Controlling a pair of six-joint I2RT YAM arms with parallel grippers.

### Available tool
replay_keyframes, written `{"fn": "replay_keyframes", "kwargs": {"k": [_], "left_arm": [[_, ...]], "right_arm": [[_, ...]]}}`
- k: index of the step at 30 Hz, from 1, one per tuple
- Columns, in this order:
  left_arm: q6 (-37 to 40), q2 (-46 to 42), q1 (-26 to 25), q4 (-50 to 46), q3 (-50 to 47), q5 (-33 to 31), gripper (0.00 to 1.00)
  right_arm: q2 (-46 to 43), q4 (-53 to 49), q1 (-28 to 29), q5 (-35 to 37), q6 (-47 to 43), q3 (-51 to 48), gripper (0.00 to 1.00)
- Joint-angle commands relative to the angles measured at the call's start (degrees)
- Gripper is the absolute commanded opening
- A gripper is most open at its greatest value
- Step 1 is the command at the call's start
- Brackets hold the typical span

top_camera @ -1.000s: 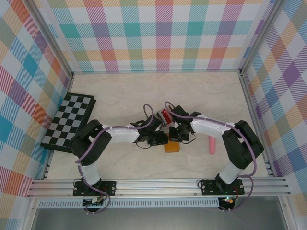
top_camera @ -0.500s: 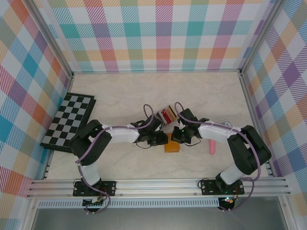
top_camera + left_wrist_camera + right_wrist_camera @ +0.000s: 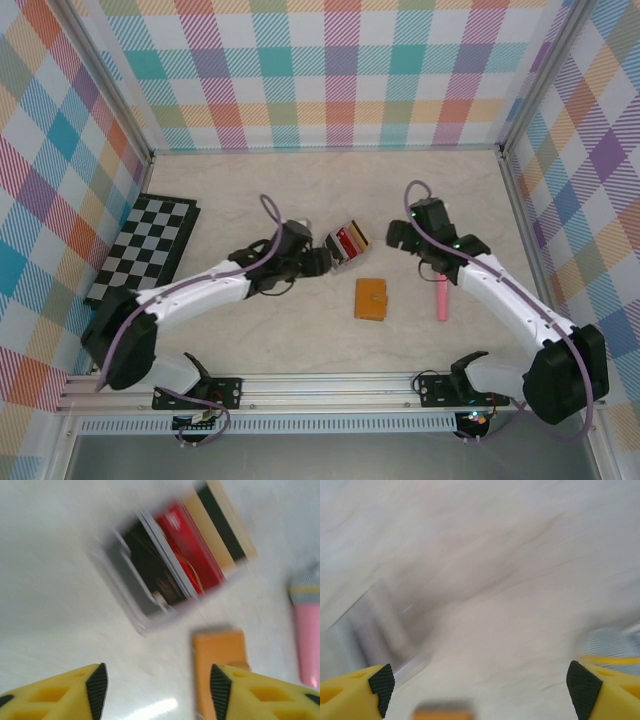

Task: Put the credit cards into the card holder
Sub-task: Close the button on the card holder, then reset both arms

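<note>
The card holder point(image 3: 371, 299) is an orange-tan wallet lying shut and flat on the table, with neither gripper touching it. The credit cards point(image 3: 348, 240) stand on edge in a grey slotted rack point(image 3: 336, 252), showing red, black and pale edges. My left gripper point(image 3: 318, 262) is open and empty just left of the rack. In the left wrist view the credit cards point(image 3: 190, 550) lie ahead of the left gripper point(image 3: 157, 690), and the card holder point(image 3: 220, 652) is by the right fingertip. My right gripper point(image 3: 396, 237) is open and empty, right of the rack. The blurred right wrist view has the card holder point(image 3: 442, 714) low between the wide-open right gripper's point(image 3: 480, 685) fingers.
A pink cylinder point(image 3: 441, 300) lies right of the card holder, under the right forearm. A black-and-white chessboard point(image 3: 145, 250) rests against the left wall. Checked walls enclose the table on three sides.
Both grippers have opened and drawn back from the card holder, the left one to the left, the right one up and to the right. The holder now lies alone on the table.
</note>
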Motion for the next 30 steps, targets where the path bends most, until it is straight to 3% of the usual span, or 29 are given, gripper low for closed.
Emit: {"fn": "replay_keyframes", "kwargs": {"k": [1, 4, 5, 10, 12, 14, 18, 20, 25, 26, 30], "left_arm": [[5.3, -3.5, 8.9, -3.9, -4.3, -13.4, 0.7], [10.3, -4.9, 15.0, 1.6, -7.1, -20.7, 0.86], [11.6, -4.8, 16.9, 1.3, -6.9, -22.7, 0.95], [17.7, -3.5, 21.8, 5.2, -8.1, -30.0, 0.99], [23.4, -2.9, 22.1, 12.6, -11.3, -32.3, 1.0], [26.3, -3.1, 23.2, 16.6, -12.8, -31.2, 1.0], [34.6, -1.5, 24.0, 37.4, -21.7, -29.3, 1.0], [34.9, -0.3, 24.8, 38.7, -22.7, -28.6, 1.0], [37.4, 0.9, 26.1, 49.4, -27.7, -23.9, 1.0], [38.2, 1.1, 26.6, 51.5, -28.5, -22.3, 1.0], [38.5, 5.4, 30.1, 59.4, -30.3, -16.4, 1.0]], "right_arm": [[2.8, 8.6, -6.9, 12.5, -13.1, -6.0, 0.92], [3.3, 26.4, -11.2, 10.1, -18.9, -15.3, 0.94], [3.7, 31.1, -12.0, 8.2, -19.6, -17.3, 0.94], [8.4, 43.2, -14.1, 1.1, -23.2, -20.5, 0.93], [10.6, 50.8, -14.4, -2.0, -25.4, -22.7, 0.93], [11.6, 54.0, -14.9, -6.1, -27.5, -22.7, 0.92], [16.4, 65.8, -17.4, -12.6, -27.2, -24.8, 0.91], [15.8, 64.4, -18.4, -15.5, -27.1, -24.8, 0.9], [18.3, 80.1, -18.4, -16.4, -27.6, -31.9, 0.91], [17.2, 74.8, -18.5, -16.9, -27.5, -30.3, 0.91], [17.8, 74.1, -18.8, -16.0, -26.9, -29.4, 0.94]]}}
